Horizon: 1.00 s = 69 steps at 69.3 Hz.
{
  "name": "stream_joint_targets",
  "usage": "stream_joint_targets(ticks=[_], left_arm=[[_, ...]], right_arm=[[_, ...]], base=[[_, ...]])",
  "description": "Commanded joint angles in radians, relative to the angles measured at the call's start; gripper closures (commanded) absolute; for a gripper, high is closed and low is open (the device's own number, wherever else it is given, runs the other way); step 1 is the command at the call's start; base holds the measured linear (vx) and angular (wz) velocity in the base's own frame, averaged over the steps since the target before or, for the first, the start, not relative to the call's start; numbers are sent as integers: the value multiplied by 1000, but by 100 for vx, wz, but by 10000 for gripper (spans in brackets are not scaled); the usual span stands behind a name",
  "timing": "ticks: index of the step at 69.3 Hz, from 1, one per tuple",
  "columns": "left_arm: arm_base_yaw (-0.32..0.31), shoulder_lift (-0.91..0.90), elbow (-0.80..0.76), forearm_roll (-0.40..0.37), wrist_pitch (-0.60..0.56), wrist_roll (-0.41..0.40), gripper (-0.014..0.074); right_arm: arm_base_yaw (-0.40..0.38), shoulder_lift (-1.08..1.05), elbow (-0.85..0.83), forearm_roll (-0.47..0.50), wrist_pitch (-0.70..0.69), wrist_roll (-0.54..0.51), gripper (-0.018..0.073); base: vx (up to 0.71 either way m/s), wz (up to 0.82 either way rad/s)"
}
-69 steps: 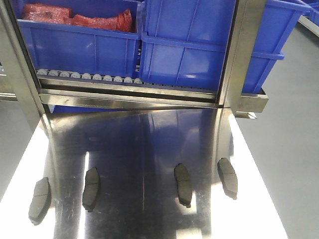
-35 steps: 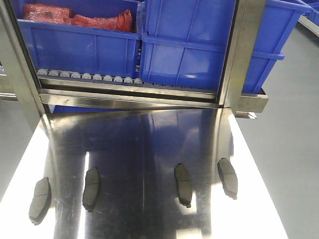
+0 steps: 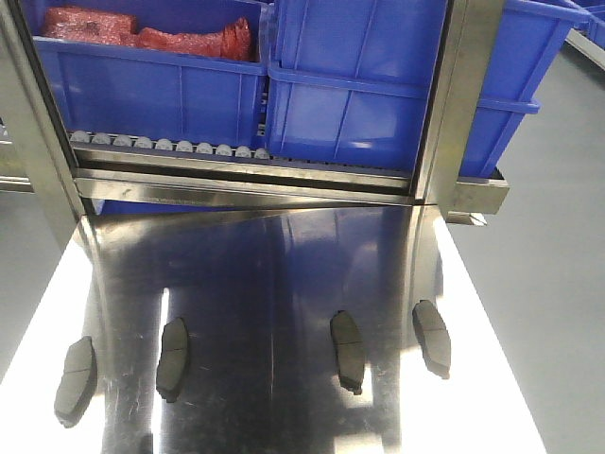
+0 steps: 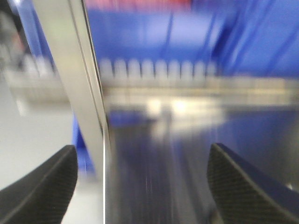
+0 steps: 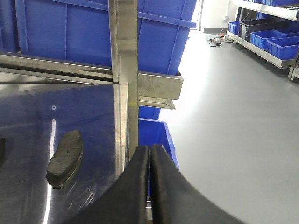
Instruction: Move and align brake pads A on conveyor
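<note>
Right gripper closed; only front view shows four brake pads.

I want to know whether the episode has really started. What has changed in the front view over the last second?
Almost nothing. A small dark shape has come in at the bottom edge over the steel tabletop; I cannot tell what it is. The four brake pads stayed put.

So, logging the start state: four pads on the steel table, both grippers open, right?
Only the left gripper is open; the right wrist view shows the right gripper shut, holding nothing. Four brake pads do lie on the steel table.
</note>
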<state>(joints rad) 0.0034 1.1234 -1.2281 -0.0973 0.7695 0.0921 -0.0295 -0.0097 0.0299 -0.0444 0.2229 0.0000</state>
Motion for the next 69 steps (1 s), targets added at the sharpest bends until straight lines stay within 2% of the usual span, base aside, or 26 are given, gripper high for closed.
stream_joint_targets(ticks=[1,20,29,36,48,53,69], left_arm=[[-1,53,-42,-8,45,-2,31],[-5,252,-42,-4,226,-103,38],[-31,334,-42,7,285,-169,38],[-68,396,-42,46,327,-222,38],[-136,482,-42,132,377,-332,38],[-154,511,-42,138,389,-369,38],[-192,573,-12,118,352,-406,38]], right_arm=[[-6,-13,10,-4,-74,0,571],[-6,-13,10,-4,-74,0,571],[-6,-13,10,-4,-74,0,571],[-6,-13,10,-4,-74,0,571],[-6,-13,10,-4,-74,0,571],[-6,-13,10,-4,-74,0,571],[-6,-13,10,-4,-74,0,571]], base=[[0,0],[0,0],[0,0],[0,0],[0,0],[0,0],[0,0]])
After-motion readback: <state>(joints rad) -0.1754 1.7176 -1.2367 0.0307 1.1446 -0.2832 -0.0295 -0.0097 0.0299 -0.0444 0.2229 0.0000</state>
